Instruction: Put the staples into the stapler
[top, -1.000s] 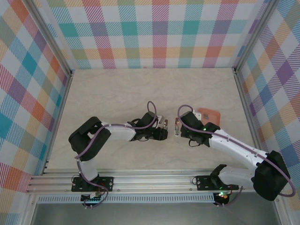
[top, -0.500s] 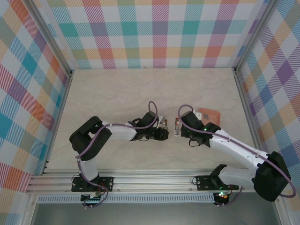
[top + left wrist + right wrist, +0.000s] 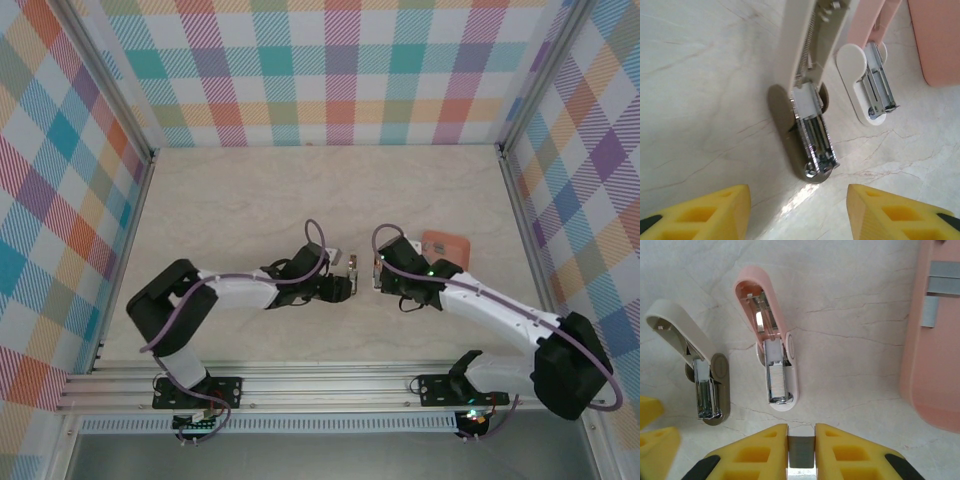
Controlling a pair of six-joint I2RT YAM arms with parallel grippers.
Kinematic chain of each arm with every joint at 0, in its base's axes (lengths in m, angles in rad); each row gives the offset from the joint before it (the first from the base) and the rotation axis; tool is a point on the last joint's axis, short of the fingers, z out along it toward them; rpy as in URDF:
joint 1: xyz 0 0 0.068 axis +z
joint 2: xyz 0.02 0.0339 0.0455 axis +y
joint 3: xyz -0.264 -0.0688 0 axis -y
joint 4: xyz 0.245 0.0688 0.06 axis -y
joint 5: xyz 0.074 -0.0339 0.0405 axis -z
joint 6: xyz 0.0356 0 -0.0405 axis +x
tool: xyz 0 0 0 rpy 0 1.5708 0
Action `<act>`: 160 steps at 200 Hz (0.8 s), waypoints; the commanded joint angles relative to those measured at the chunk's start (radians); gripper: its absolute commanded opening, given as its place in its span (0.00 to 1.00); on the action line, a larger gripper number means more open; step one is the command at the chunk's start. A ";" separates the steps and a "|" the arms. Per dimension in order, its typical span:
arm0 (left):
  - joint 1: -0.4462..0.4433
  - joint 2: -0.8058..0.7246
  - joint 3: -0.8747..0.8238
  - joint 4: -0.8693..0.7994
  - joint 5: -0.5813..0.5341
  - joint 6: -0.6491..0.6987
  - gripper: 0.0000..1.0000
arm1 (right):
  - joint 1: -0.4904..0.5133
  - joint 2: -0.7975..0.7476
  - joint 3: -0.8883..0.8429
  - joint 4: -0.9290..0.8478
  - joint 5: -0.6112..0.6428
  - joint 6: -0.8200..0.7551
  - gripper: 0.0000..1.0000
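Two staplers lie flipped open side by side on the table. The beige stapler (image 3: 807, 100) (image 3: 705, 375) has a grey-brown base, and its metal magazine points at my left gripper (image 3: 800, 215) (image 3: 345, 285), which is open just short of it, touching nothing. The pink stapler (image 3: 770, 355) (image 3: 867, 75) has a white base and a pale strip of staples (image 3: 776, 380) lying in its channel. My right gripper (image 3: 801, 450) (image 3: 378, 272) hovers just short of the pink stapler's front end, shut on a short grey strip of staples (image 3: 801, 455).
A salmon-orange tray (image 3: 935, 350) (image 3: 447, 247) lies right of the pink stapler with at least three more grey staple strips (image 3: 942, 285) in it. Checkered walls ring the table, and metal rails run along its near edge.
My left gripper's jaws have widened. The left arm's elbow has swung out to the left and lower. The right gripper has shifted slightly, still gripping its strip.
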 commanded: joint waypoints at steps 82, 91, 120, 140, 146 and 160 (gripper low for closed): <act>0.027 -0.298 -0.283 0.020 -0.476 -0.141 0.95 | 0.111 0.283 0.165 0.113 -0.018 0.011 0.18; 0.031 -0.298 -0.288 0.019 -0.480 -0.143 0.98 | 0.118 0.299 0.174 0.115 -0.017 0.015 0.18; 0.039 -0.277 -0.284 0.016 -0.481 -0.140 1.00 | 0.129 0.345 0.198 0.118 -0.016 0.025 0.18; 0.042 -0.248 -0.270 0.013 -0.462 -0.134 1.00 | 0.136 0.374 0.222 0.110 -0.019 0.025 0.18; 0.042 -0.242 -0.267 0.014 -0.456 -0.134 1.00 | 0.139 0.382 0.229 0.107 -0.018 0.025 0.18; 0.044 -0.235 -0.266 0.019 -0.449 -0.134 1.00 | 0.143 0.395 0.242 0.100 -0.018 0.023 0.18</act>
